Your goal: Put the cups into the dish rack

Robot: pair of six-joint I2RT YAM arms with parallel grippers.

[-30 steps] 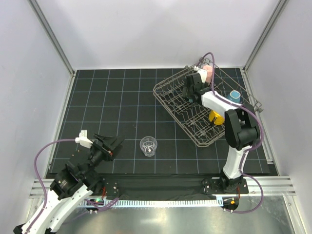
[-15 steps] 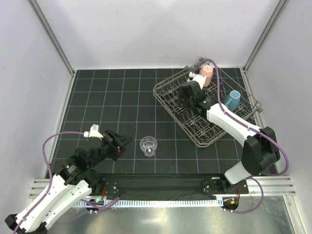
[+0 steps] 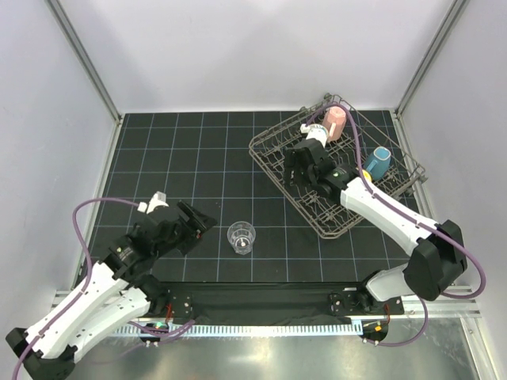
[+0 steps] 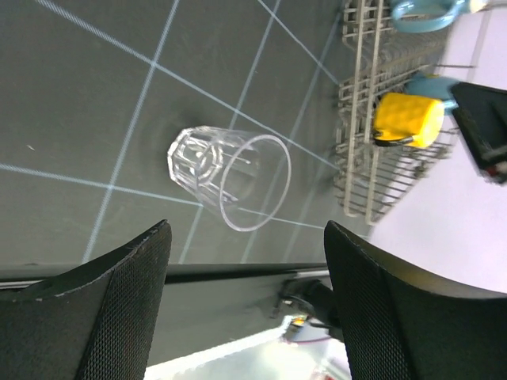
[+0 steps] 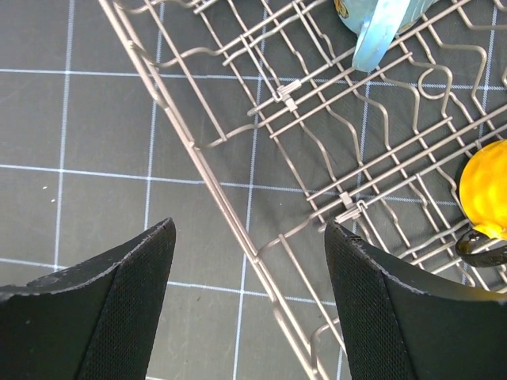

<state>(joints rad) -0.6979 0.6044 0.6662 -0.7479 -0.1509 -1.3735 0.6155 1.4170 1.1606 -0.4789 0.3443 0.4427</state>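
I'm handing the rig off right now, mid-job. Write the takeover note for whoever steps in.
Left gripper: open, empty, beside the glass tumbler, not touching it.
Right gripper: open, empty, over the dish rack.
Done: pink cup, blue mug and yellow mug sit in the rack.
Left to do: the tumbler stands upright on the table, outside the rack; grasp it and load it.

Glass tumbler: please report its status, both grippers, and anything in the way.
Left gripper open, empty, short of the tumbler. Right gripper open, empty, over the dish rack. Tumbler upright on the table, not racked. Nothing blocks it.
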